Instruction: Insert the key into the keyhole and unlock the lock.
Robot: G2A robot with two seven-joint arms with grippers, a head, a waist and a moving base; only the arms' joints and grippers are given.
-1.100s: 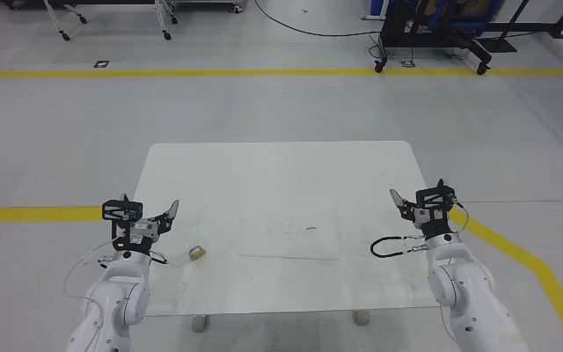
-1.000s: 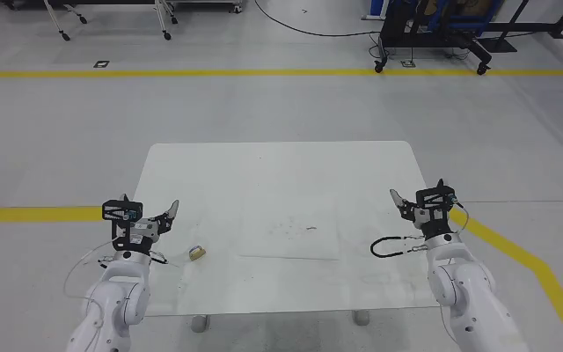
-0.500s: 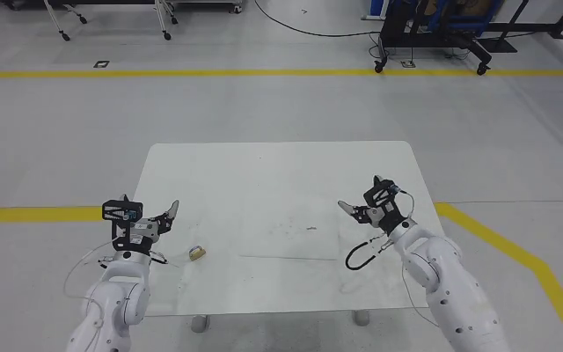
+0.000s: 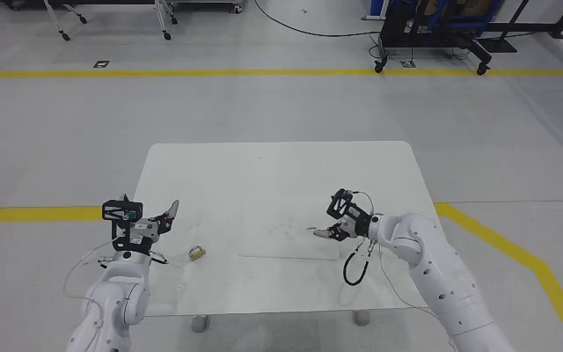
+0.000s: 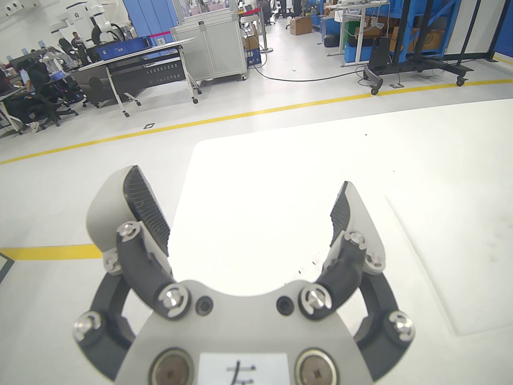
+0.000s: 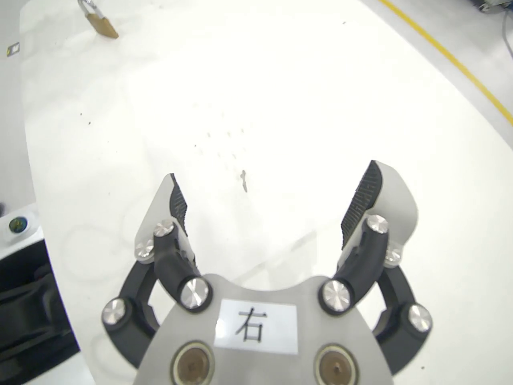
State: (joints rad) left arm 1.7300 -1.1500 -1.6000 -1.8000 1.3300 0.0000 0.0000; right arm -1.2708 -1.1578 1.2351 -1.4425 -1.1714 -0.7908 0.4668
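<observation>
Key (image 6: 243,181) — 1, padlock (image 6: 98,21) — 1, well apart, 2 sets of jaws, both spread wide

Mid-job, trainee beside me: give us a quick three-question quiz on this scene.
1. True or false: the right gripper is shut on the key.
2. Which is nearer the padlock: A the left gripper, B the right gripper?
3. Fill in: the key lies flat on the ____.
Key: 1 false, it is open with the key ahead of it; 2 A; 3 table.
</observation>
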